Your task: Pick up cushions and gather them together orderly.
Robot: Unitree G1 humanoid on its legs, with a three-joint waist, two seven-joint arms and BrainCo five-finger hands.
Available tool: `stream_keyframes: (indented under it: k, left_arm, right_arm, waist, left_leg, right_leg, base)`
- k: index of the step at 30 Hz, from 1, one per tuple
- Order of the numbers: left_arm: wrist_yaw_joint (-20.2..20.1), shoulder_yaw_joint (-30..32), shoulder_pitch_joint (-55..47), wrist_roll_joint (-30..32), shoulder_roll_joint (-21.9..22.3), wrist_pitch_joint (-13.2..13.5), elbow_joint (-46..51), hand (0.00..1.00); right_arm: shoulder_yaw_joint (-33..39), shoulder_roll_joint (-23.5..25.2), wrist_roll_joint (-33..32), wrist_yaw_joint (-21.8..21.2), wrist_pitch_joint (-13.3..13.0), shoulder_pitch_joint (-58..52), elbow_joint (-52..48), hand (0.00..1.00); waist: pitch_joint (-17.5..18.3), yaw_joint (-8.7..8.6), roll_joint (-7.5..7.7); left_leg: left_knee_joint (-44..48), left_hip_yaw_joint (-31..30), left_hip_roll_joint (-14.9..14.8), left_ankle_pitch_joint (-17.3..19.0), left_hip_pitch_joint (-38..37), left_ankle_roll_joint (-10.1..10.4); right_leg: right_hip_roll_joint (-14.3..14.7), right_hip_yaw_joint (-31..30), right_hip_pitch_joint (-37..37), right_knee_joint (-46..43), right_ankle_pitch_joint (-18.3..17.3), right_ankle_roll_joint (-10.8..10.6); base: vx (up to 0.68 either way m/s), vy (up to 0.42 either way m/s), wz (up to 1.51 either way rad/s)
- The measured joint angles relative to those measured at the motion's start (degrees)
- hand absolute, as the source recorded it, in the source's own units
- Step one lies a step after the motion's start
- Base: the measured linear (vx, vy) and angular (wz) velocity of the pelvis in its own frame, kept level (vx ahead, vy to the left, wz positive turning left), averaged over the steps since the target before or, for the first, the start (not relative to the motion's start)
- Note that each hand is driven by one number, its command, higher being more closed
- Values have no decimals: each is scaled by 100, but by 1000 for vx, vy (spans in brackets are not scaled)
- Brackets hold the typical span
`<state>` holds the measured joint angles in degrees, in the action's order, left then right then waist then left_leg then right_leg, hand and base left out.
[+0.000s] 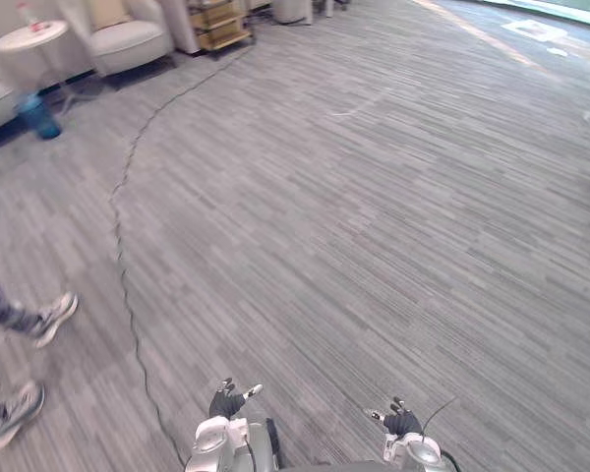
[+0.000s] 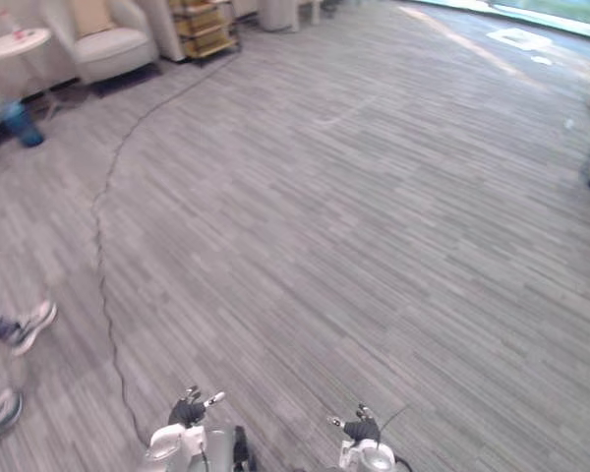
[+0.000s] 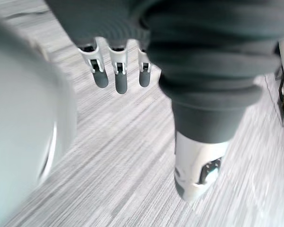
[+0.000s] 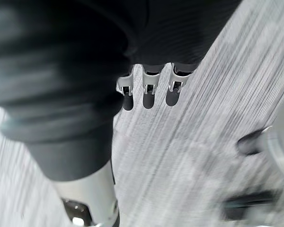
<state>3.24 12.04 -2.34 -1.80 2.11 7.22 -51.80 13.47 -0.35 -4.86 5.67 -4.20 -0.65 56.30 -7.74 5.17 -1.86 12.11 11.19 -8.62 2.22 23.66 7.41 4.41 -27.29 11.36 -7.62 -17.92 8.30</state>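
Left hand (image 1: 226,402) and right hand (image 1: 402,423) low, fingers (image 3: 119,81) straight and empty, with beige fabric cushion (image 2: 90,15) far off in white upholstered armchair (image 2: 118,45).

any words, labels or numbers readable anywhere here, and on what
None can be read.
The small item on the round table and the shelf are too small to show any print.
The carpet bears none.
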Motion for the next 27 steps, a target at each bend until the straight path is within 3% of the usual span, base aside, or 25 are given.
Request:
stream_keyframes:
  k: [1,2,3,4,5,6,7,8,10,12,13,14,16,17,18,19,20,21,22,23,24,26,27]
  left_arm:
    - [-1,-1,-27,9,-30,1,-36,0]
    - [4,5,-11,11,-177,17,-121,0]
    - [8,14,0,7,-309,6,-214,0]
    - [9,9,17,5,-381,-4,-268,0]
    - [15,0,13,3,-454,-13,-355,0]
    - [21,-33,24,1,-467,-59,-527,0]
    - [28,-134,8,-1,-402,-66,-638,0]
    - [23,-218,8,-1,-388,-61,-732,0]
    - [25,-247,198,-1,-391,-69,-834,0]
    - [13,-349,422,-2,-454,-61,-856,0]
    - [4,-535,558,-1,-521,-44,-859,0]
    - [0,-548,597,0,-542,-45,-860,0]
    - [-5,-697,576,8,-613,-49,-868,0]
    - [-10,-699,543,11,-628,-50,-888,0]
    - [-12,-677,516,20,-532,-49,-956,0]
    - [-9,-613,436,62,-413,-47,-958,0]
    - [-2,-565,425,62,-392,-49,-958,0]
    - [-4,-293,379,64,-260,-49,-940,0]
    - [-1,-113,328,64,-180,-52,-927,0]
    - [8,32,209,63,-142,-68,-741,0]
    - [21,25,162,64,-159,-65,-644,0]
    - [20,35,41,58,-164,-18,-354,0]
    - [23,35,28,52,-134,-8,-274,0]
  right_arm:
    - [40,-1,14,14,-9,-62,115,0]
    - [119,38,25,12,5,-84,203,0]
    - [142,130,26,-3,-29,-138,199,0]
    - [148,173,27,-3,-40,-142,223,0]
    - [67,195,28,-4,-41,-143,251,0]
    - [-97,154,33,-29,-67,-142,282,0]
    - [-225,28,36,-64,-94,-150,269,0]
    - [-322,-67,41,-76,-123,-133,243,0]
    - [-339,-130,41,-92,-146,-137,149,0]
    - [-313,-160,41,-107,-160,-151,191,0]
    - [-287,-182,4,-117,-162,-158,206,0]
    - [-281,-195,15,-104,-175,-153,206,0]
    - [-243,-212,25,-102,-164,-262,213,0]
    - [-215,-216,19,-104,-161,-317,219,0]
    - [-79,-254,22,-100,-153,-347,292,0]
    - [13,-278,25,-92,-144,-344,303,0]
    - [-7,-301,24,-93,-150,-332,290,0]
    - [-39,-354,25,-91,-139,-280,229,0]
    - [-97,-343,21,-92,-115,-259,162,0]
    - [-273,-250,21,-94,-91,-224,131,0]
    - [-278,-220,25,-102,-91,-214,108,0]
    - [-295,-179,20,-106,-91,-114,70,0]
    - [-295,-175,19,-106,-94,-29,70,0]
  waist:
    - [110,9,95]
    - [215,-8,367]
    - [316,-24,537]
    - [288,-29,628]
    - [252,-47,678]
    - [183,-119,543]
    - [117,-149,358]
    - [104,-148,216]
    - [106,-256,161]
    - [80,-332,229]
    - [38,-471,319]
    - [14,-520,363]
    - [25,-677,650]
    - [32,-685,677]
    - [116,-716,560]
    - [148,-716,380]
    - [118,-714,333]
    - [53,-632,154]
    - [38,-570,34]
    - [-12,-511,2]
    - [-26,-457,36]
    - [-30,-267,113]
    - [-38,-176,145]
  left_leg:
    - [51,25,78,-463,-82,-94]
    - [111,91,284,-471,-190,-384]
    - [286,356,334,-254,-283,-601]
    - [336,592,339,-90,-487,-689]
    - [256,807,349,107,-937,-790]
    - [61,831,343,326,-1600,-821]
    - [-242,899,299,557,-2345,-872]
    - [-450,986,301,615,-2714,-866]
    - [-735,1199,364,705,-3215,-986]
    - [-808,1156,406,737,-3419,-1035]
    - [-808,993,483,737,-3566,-1035]
    - [-809,912,526,737,-3634,-1035]
    - [-816,440,861,739,-3984,-1031]
    - [-803,322,911,755,-4094,-1003]
    - [-548,38,799,816,-4150,-900]
    - [565,-202,623,844,-3763,-604]
    - [1089,-276,557,811,-3563,-419]
    - [2848,-482,280,369,-2792,236]
    - [4028,-550,83,322,-2311,365]
    - [4975,-523,-132,479,-1856,229]
    - [5112,-483,-182,608,-1703,150]
    - [4747,-106,-252,991,-1282,-149]
    - [4012,106,-229,1217,-1011,-337]
  right_leg:
    - [-165,-143,61,-98,-86,-37]
    - [-372,-182,-113,-506,-109,-478]
    - [-425,-141,-444,-1210,51,-1070]
    - [-436,-139,-585,-1716,233,-1455]
    - [-364,36,-879,-2657,698,-2267]
    - [-320,509,-1272,-3674,748,-2289]
    - [-321,1150,-1651,-4221,476,-1771]
    - [-327,1530,-1915,-4300,287,-1396]
    - [-224,2295,-2511,-4040,3,-991]
    - [21,2669,-2897,-3232,10,-955]
    - [145,2852,-3023,-2157,354,-954]
    - [169,2885,-3057,-1728,581,-927]
    - [24,2864,-3118,-268,1627,-1040]
    - [-58,2865,-3145,-276,1989,-965]
    - [-3,2951,-3124,-622,2153,-406]
    - [49,3056,-3040,-827,1792,-362]
    - [71,3058,-2944,-826,1733,-321]
    - [204,3047,-2657,-768,1629,-189]
    - [335,3028,-2384,-682,1519,-144]
    - [435,2974,-1884,-508,1389,-19]
    - [435,2907,-1634,-442,1325,43]
    - [393,2532,-905,-89,1212,31]
    - [309,2275,-574,166,1155,-63]
  base:
    - [801,492,-102]
    - [804,493,-102]
    - [776,464,-100]
    - [753,430,-120]
    - [817,433,-151]
    - [706,387,-207]
    - [656,386,-199]
    - [386,261,-150]
    - [413,254,-85]
    - [444,189,-30]
    - [445,150,7]
    - [584,90,29]
    - [550,-2,43]
    - [470,-61,57]
    - [479,-77,52]
    - [510,-68,43]
    - [561,-63,18]
    - [582,-51,-9]
    - [702,-46,-26]
    - [563,-13,-34]
    - [545,-3,-46]
    - [557,41,-76]
    - [486,106,-82]
